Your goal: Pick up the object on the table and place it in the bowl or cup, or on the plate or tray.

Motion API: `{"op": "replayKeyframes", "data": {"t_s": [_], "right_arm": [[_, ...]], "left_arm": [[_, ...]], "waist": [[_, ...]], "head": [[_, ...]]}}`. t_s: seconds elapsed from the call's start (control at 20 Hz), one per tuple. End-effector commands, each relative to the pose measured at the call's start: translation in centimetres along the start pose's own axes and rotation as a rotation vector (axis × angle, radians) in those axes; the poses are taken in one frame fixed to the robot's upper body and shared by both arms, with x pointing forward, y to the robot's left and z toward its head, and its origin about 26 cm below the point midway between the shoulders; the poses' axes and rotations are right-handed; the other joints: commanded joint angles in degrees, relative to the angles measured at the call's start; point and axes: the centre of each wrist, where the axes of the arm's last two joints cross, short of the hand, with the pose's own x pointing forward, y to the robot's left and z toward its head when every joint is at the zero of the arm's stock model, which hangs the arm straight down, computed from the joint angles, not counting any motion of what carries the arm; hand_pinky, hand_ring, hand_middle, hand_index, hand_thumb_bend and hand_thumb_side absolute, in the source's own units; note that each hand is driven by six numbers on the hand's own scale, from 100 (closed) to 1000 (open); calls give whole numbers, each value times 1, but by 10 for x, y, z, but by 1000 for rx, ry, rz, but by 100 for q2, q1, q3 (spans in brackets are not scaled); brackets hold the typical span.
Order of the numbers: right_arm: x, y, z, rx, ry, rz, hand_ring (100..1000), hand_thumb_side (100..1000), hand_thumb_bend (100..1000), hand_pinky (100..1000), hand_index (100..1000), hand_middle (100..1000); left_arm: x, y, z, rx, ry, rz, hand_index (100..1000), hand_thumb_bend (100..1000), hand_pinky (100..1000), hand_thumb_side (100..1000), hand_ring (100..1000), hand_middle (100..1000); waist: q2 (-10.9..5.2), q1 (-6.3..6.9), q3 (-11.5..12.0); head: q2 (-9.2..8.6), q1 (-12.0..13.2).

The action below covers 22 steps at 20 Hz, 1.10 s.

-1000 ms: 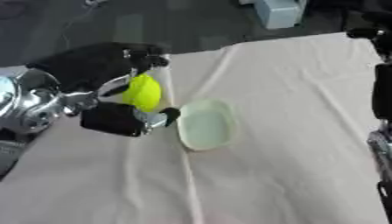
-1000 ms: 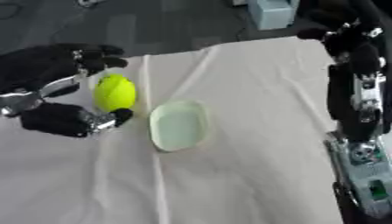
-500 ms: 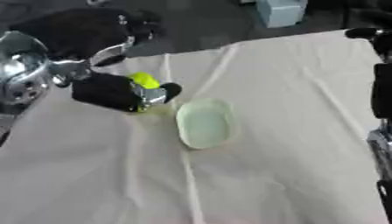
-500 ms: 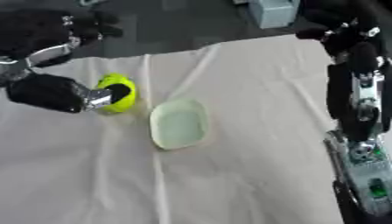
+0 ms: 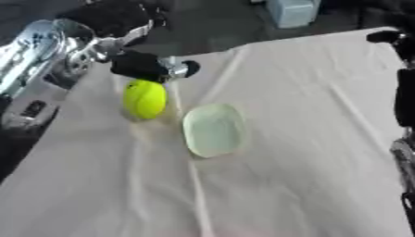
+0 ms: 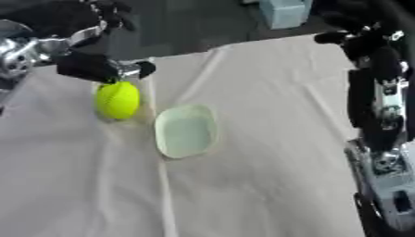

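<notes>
Toward the table's [image 5: 324,139] far left edge, the yellow-green ball [image 5: 145,99] sits just beside the pale green tray [image 5: 214,130], left hand [image 5: 146,67] above it gripping nothing, so a nudge could roll it off.

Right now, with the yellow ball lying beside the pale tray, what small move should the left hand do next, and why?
Probably lower the left hand onto the yellow ball and close round it. The ball lies on the cloth just left of the pale tray, not in it, and the hand hangs above the ball without holding it.
</notes>
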Motion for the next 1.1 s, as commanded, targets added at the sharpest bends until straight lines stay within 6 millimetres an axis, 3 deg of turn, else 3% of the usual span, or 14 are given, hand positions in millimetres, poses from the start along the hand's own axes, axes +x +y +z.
{"op": "replayKeyframes", "data": {"t_s": [0.05, 0.4, 1.1], "right_arm": [[3, 0, -7, 6, -27, -7, 799, 894, 100, 688, 958, 809], [2, 1, -8, 2, -27, -15, 799, 894, 100, 688, 958, 809], [1, 0, -7, 1, -21, -13, 799, 891, 100, 689, 958, 810]], "left_arm": [[-10, 2, -12, 19, 54, -1, 902, 507, 643, 1000, 757, 1000], [-17, -14, -27, -26, 97, 16, 858, 492, 622, 1000, 742, 1000], [-26, -30, -23, -110, 122, -6, 843, 487, 611, 1000, 758, 1000]], "waist": [[-72, -13, -29], [-42, 0, -83], [-66, -25, -12]], "head": [[22, 84], [87, 134], [167, 104]]}}
